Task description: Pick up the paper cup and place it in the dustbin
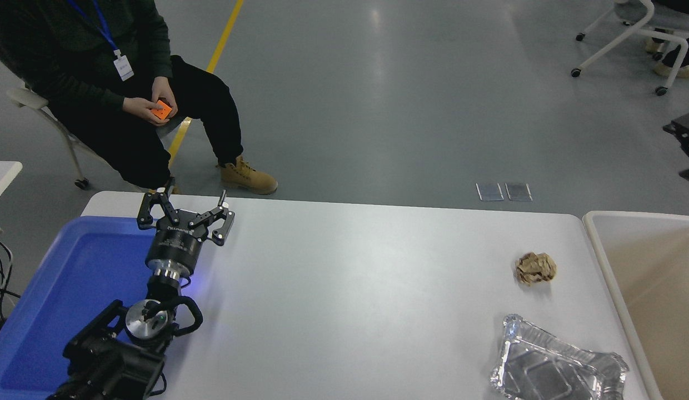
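On the white worktop (pixel 350 289): one crumpled brown paper ball (pixel 535 268), one crinkled silver foil tray (pixel 555 361) just below that ball, one blue plastic tray (pixel 55 289), and one beige plastic dustbin (pixel 650 289) beside it.

Cut-off and unclear items, head view

The dustbin (pixel 644 289) runs off the right and bottom edges. The foil tray (pixel 555 366) and blue tray (pixel 72 278) are clipped at the bottom. A dark part (pixel 686 130) at the right edge is the cropped right gripper.

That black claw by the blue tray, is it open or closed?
Open. The left gripper has its fingers spread wide apart with nothing between them, at the blue tray's far corner.
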`<move>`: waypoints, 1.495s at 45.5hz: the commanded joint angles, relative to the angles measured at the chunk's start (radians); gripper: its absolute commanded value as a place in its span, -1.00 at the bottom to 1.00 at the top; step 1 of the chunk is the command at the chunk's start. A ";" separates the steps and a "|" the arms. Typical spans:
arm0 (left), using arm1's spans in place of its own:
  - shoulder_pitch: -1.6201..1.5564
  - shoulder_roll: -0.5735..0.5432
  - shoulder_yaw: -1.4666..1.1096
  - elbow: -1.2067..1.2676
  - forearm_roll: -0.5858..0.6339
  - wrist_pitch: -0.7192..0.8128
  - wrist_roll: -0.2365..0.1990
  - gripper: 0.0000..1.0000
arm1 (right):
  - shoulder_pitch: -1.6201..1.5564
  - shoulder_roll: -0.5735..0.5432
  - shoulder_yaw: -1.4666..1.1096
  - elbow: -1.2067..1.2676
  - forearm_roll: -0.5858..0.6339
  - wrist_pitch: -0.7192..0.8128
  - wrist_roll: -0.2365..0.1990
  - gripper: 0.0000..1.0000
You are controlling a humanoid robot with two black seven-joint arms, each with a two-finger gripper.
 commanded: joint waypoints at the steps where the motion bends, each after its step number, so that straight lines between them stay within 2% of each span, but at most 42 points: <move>1: 0.000 0.000 0.000 0.000 0.001 0.000 0.000 0.98 | 0.529 -0.048 -0.594 0.203 -0.041 0.057 0.006 1.00; 8: 0.000 0.000 0.000 0.000 0.001 0.000 0.001 0.98 | 0.824 0.131 -0.962 0.293 -0.025 0.133 0.015 1.00; 13: 0.000 0.000 0.000 0.000 0.001 0.000 0.000 0.98 | 0.950 0.246 -1.067 0.373 -0.009 0.173 0.039 1.00; 25: 0.000 0.000 0.000 0.000 -0.001 0.000 0.000 0.98 | 1.138 0.456 -1.024 0.589 -0.018 0.320 0.041 1.00; 34: 0.000 0.001 0.000 0.000 -0.001 0.000 0.000 0.98 | 1.155 0.588 -0.903 0.682 -0.025 0.459 0.035 1.00; 49: 0.000 0.000 0.000 0.000 -0.001 0.000 0.000 0.98 | 1.123 0.763 -0.763 0.738 -0.001 0.608 0.039 1.00; 55: 0.000 0.001 0.000 0.000 -0.001 0.000 0.000 0.98 | 1.076 0.826 -0.763 0.738 0.089 0.617 0.041 1.00; 58: 0.000 0.001 0.000 0.000 -0.001 0.000 0.000 0.98 | 1.057 0.848 -0.768 0.738 0.140 0.621 0.041 1.00; 68: 0.000 0.001 0.000 0.000 -0.001 0.000 0.000 0.98 | 1.051 0.863 -0.866 0.752 0.168 0.636 0.041 1.00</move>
